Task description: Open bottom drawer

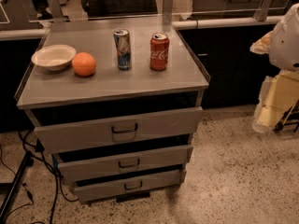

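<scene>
Low in the centre of the frame, at the foot of a grey cabinet (pixel 112 85): the bottom drawer (pixel 103 189), slimmest of three fronts, with a small dark handle (pixel 133 185) at mid-width. Above it, the middle drawer (pixel 93 166) and the top drawer (pixel 84 133), each under a dark gap. Seemingly a sliver ajar at most, with no tray on show, so hardly begun as an opening. Handle set centrally, presumably to allow a straight pull without skewing.

On the cabinet top, toward the upper left: a pale bowl (pixel 53 56), an orange (pixel 84 64) just beside it, then a silver-blue can (pixel 122 49) and a red cola can (pixel 159 51), both upright and well back from the front edge, hence unlikely to topple under a gentle pull.

The right gripper is in the frame, a white rounded shell (pixel 286 36) at the upper right edge with pale fingers below it. Wide or narrow: wide open.

Next, probably: reaching low for that handle and drawing it toward the camera, clear of the dark cables (pixel 56 190) at lower left.
</scene>
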Robot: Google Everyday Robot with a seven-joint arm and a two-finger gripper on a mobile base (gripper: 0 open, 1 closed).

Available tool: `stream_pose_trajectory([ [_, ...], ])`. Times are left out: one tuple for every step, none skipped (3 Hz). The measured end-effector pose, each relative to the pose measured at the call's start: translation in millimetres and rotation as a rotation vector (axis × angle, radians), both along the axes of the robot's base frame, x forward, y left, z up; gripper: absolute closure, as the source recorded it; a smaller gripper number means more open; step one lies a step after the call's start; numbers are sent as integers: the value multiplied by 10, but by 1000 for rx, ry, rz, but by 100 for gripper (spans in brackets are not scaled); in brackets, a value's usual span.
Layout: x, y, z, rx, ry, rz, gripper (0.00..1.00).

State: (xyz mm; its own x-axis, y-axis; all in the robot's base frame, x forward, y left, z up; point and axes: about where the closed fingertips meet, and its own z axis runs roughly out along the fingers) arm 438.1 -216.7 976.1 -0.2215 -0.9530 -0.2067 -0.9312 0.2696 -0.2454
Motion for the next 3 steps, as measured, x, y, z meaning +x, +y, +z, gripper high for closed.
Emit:
stream_pose_trajectory([
  [0, 1, -1, 0, 0, 0, 0],
  [-48, 57, -103, 24, 12, 17, 0],
  [-196, 198, -361, 69, 22, 53, 0],
])
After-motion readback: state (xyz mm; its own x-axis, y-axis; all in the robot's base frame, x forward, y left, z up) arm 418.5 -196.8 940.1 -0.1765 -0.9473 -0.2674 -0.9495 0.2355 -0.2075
